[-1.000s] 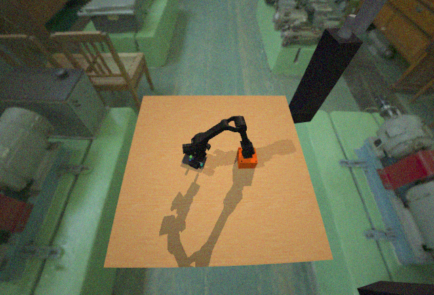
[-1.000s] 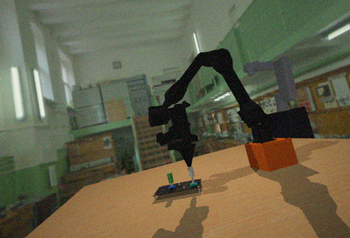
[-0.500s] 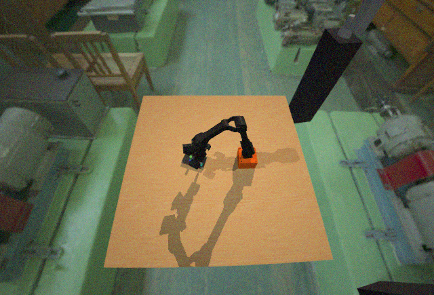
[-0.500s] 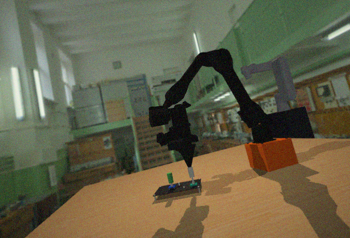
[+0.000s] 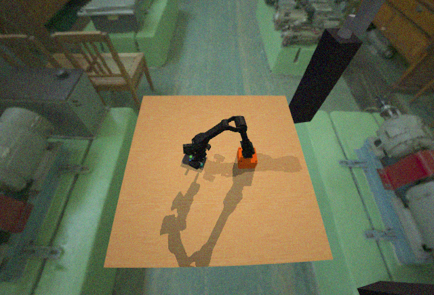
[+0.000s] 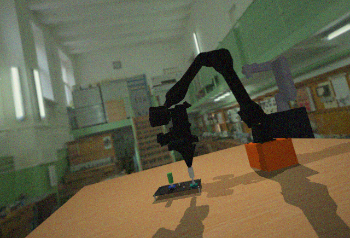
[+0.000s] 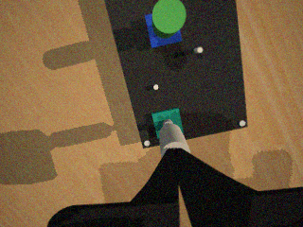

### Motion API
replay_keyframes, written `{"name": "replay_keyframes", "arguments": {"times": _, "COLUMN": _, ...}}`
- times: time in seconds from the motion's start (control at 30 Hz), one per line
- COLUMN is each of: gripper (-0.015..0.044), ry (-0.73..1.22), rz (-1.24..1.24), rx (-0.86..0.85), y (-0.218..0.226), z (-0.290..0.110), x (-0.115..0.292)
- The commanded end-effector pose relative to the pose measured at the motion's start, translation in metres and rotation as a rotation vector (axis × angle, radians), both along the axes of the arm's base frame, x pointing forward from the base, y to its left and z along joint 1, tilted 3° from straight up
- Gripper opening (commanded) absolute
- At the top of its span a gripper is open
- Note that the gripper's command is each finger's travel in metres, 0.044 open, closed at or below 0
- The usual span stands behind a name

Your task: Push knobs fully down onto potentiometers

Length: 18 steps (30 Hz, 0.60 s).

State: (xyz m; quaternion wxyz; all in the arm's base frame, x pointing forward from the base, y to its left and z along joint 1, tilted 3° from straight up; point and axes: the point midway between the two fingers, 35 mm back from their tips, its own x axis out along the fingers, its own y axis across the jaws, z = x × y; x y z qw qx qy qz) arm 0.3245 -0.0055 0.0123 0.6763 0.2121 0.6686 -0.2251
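The circuit board (image 7: 189, 71) is a flat black plate on short legs, sitting on the worktop (image 5: 217, 214) a little way from the arm's orange base (image 6: 270, 154) — that base is our marker. On the board's corner nearer the base, a grey knob (image 7: 171, 137) stands on a teal block (image 7: 167, 119). The hand (image 7: 177, 156) is clenched tight with nothing inside, its tip pressing on the grey knob, while a green knob (image 7: 169, 15) stands tall on a blue block (image 7: 162, 34) at the board's end farther from the base.

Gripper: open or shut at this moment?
Shut. The gripper fingers meet in one seam, tips bearing on the grey knob.
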Motion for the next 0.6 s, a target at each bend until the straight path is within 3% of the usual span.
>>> {"name": "replay_keyframes", "arguments": {"times": 0.0, "gripper": 0.0000, "ry": 0.014, "rz": -0.003, "rx": -0.003, "y": -0.0010, "z": -0.0153, "x": 0.0012}}
{"name": "replay_keyframes", "arguments": {"times": 0.57, "gripper": 0.0000, "ry": 0.014, "rz": -0.003, "rx": -0.003, "y": -0.0012, "z": -0.0226, "x": 0.0011}}
